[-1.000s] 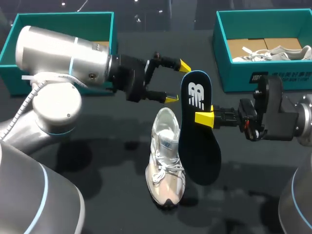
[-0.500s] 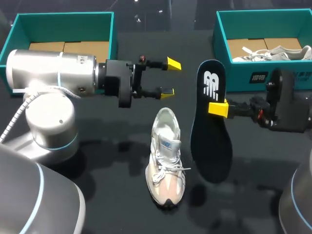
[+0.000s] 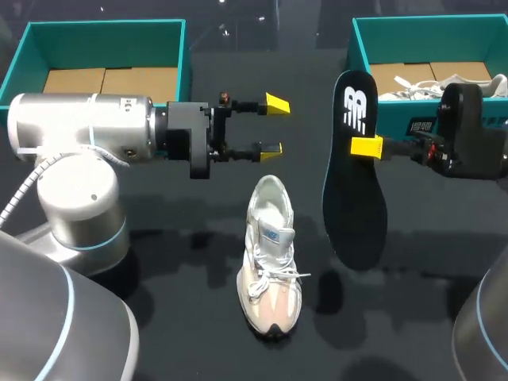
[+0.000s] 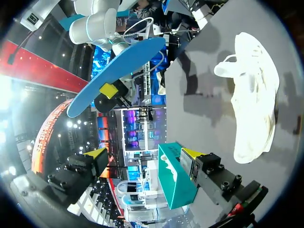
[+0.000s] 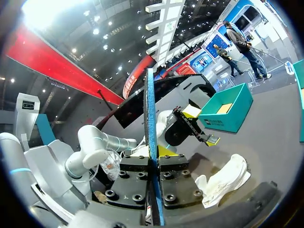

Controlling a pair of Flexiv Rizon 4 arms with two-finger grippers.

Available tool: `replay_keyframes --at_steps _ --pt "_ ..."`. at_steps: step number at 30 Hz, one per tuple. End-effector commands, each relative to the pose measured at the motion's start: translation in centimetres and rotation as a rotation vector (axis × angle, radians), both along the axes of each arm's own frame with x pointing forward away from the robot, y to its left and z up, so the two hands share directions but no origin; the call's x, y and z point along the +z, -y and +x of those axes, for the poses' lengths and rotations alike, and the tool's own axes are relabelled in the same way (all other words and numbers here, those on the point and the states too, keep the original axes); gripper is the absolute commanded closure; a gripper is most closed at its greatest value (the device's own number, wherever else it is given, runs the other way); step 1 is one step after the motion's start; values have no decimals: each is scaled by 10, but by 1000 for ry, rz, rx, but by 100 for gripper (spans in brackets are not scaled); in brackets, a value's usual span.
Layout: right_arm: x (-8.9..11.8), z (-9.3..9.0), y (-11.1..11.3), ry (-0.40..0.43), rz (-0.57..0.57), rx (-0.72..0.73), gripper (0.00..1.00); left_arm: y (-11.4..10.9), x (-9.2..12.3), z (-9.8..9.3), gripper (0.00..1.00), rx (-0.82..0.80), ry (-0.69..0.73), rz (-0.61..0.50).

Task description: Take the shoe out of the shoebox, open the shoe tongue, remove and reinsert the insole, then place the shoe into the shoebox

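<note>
Right claw [image 3: 367, 147], centre right of the frame, pinches a dark insole [image 3: 355, 198] by its edge, holding it above the worktop [image 3: 175, 317]. Left claw [image 3: 275, 125], upper middle, is spread and empty. A white shoe [image 3: 270, 254] stands mid-frame, toe toward the lower edge. Teal left shoebox [image 3: 103, 28] and right shoebox [image 3: 393, 111] fill the upper corners.
</note>
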State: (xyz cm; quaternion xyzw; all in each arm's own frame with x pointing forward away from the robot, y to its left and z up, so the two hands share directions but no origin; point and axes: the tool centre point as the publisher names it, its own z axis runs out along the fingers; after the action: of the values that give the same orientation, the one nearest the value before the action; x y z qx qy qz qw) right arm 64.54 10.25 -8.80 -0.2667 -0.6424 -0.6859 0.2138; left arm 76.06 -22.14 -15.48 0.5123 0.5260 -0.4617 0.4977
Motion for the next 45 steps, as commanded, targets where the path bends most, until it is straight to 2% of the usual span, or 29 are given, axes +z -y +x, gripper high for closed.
replay_keyframes --at_steps 1,2,3,9,11,28,33,37,42,45 --pt "-3 6 -3 -1 6 16 100 0 0 0 0 0 2 -1" --pt "-3 6 -3 -1 6 16 100 0 0 0 0 0 2 -1" --pt "-3 14 0 -26 10 2 100 0 0 0 0 0 2 -1" --pt "-15 59 18 -278 104 -72 100 0 0 0 0 0 2 -1" --pt "-20 74 22 -370 67 -69 100 0 0 0 0 0 2 -1" --pt "-20 74 22 -370 67 -69 100 0 0 0 0 0 2 -1" --pt "-30 103 20 -498 -2 -135 100 2 0 1 0 14 26 9" --pt "-38 123 17 -553 -27 -164 100 5 2 3 0 25 35 20" --pt "-47 144 8 -576 -1 -161 100 5 7 7 0 12 48 40" --pt "-47 144 8 -576 -1 -161 100 3 9 11 0 22 71 38"
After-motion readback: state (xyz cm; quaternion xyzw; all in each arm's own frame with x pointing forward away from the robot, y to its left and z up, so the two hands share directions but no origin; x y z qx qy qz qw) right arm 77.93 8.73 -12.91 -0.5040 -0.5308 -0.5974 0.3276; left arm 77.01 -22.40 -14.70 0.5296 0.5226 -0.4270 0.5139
